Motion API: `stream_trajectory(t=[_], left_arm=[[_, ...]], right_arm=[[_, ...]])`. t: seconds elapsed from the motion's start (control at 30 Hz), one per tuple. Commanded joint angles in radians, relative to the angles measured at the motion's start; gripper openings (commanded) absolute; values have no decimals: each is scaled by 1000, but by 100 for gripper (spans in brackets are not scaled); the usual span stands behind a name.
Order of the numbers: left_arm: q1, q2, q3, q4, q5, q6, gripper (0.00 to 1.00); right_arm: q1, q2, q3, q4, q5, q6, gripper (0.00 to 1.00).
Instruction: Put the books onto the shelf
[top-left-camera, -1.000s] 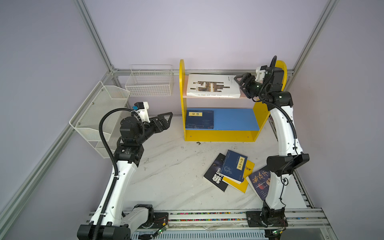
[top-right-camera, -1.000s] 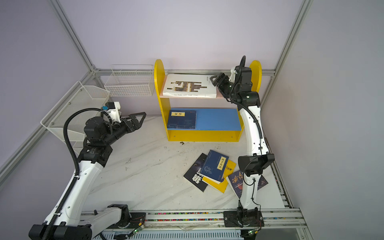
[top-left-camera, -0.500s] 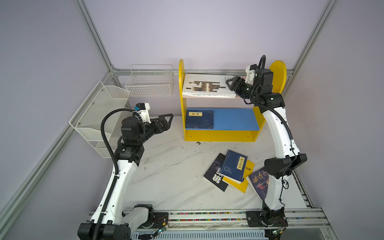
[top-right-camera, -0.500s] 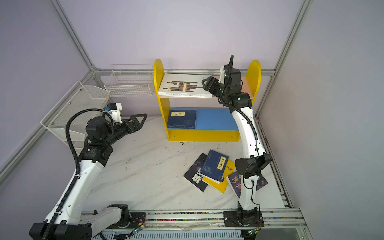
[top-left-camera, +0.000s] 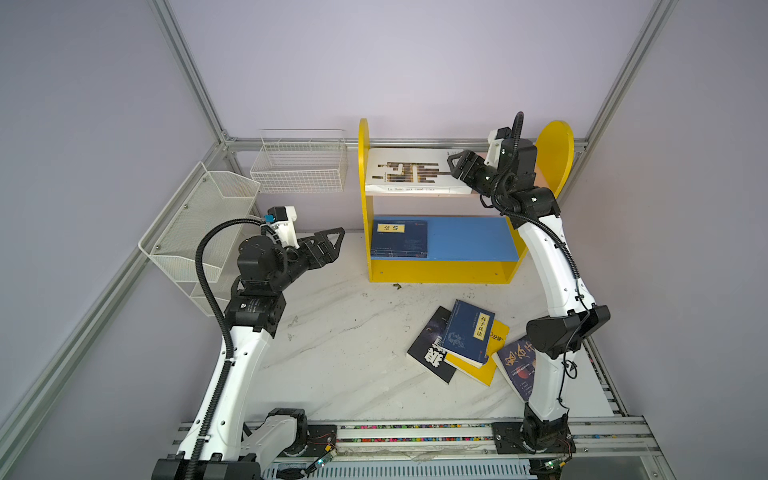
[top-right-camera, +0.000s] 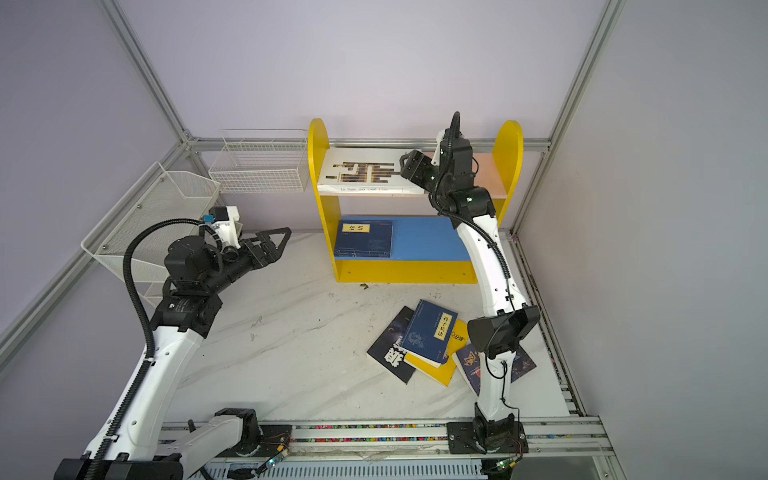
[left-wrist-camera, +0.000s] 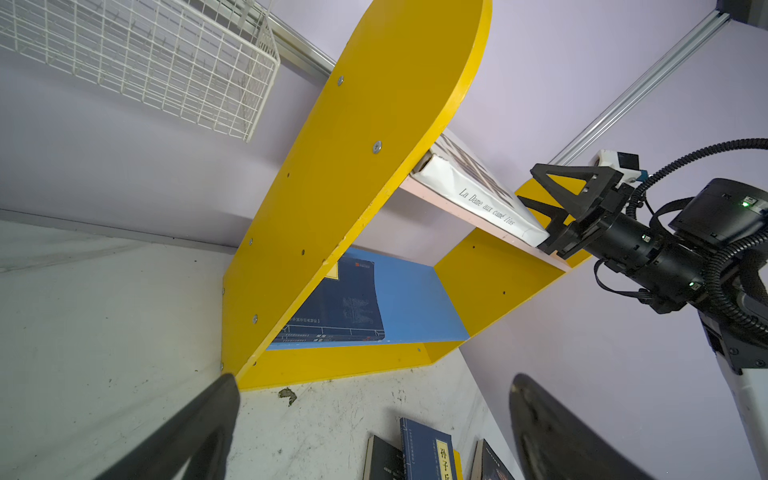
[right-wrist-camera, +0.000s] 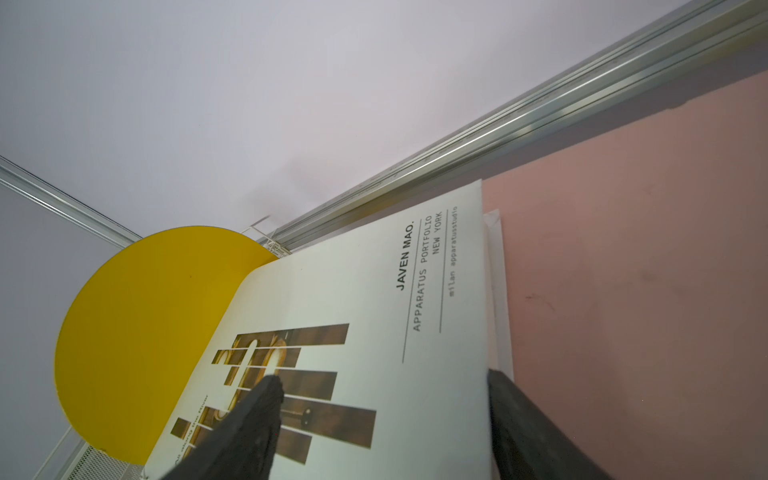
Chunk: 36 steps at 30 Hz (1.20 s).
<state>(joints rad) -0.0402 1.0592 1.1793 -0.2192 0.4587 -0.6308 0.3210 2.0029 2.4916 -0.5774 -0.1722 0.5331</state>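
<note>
The shelf (top-left-camera: 440, 272) stands at the back, with yellow side panels. A large white book (top-left-camera: 411, 174) (right-wrist-camera: 374, 291) lies flat on its pink upper board, against the left panel. My right gripper (top-left-camera: 455, 164) (right-wrist-camera: 382, 378) hovers open over that book's right end, one finger over the cover and one at its edge. A navy book (top-left-camera: 399, 239) with a yellow label lies on the blue lower board. On the table, a navy book (top-left-camera: 467, 332) tops a black book (top-left-camera: 430, 353) and a yellow one (top-left-camera: 482, 365); a dark-blue book (top-left-camera: 515, 365) lies partly behind the right arm. My left gripper (top-left-camera: 336, 237) (left-wrist-camera: 374, 386) hangs open and empty left of the shelf.
A white wire basket (top-left-camera: 299, 166) hangs on the back wall left of the shelf. A white mesh rack (top-left-camera: 199, 224) is fixed to the left wall behind the left arm. Aluminium frame bars edge the table, and a rail (top-left-camera: 415, 432) runs along the front.
My right gripper has moved left along the upper board, and the white book has slid left against the yellow panel. The left arm has barely moved.
</note>
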Motion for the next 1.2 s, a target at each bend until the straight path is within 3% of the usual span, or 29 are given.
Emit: stream_trajectory(t=[0.0,0.23,0.43,0.67,0.87,1.17], left_arm=[[5,-21,-44,9,-6,23,100],[5,-25,-50,-2,8,34,100],[5,-16,-71,1,89,56,100],[-26,-12,-147,11,167,7,100],[-159,-27,-202,11,113,-5,100],[-494,148,-231,-23,-8,-88,100]], right_arm=[[7,-71,12,38,83,-48,81],[6,-241,-114,37,182,-75,86],[8,-552,-529,45,244,11,87],[9,-841,-953,-64,369,150,87],[7,-976,-1311,-1,340,311,87],[8,-1067,-1682,67,172,412,90]])
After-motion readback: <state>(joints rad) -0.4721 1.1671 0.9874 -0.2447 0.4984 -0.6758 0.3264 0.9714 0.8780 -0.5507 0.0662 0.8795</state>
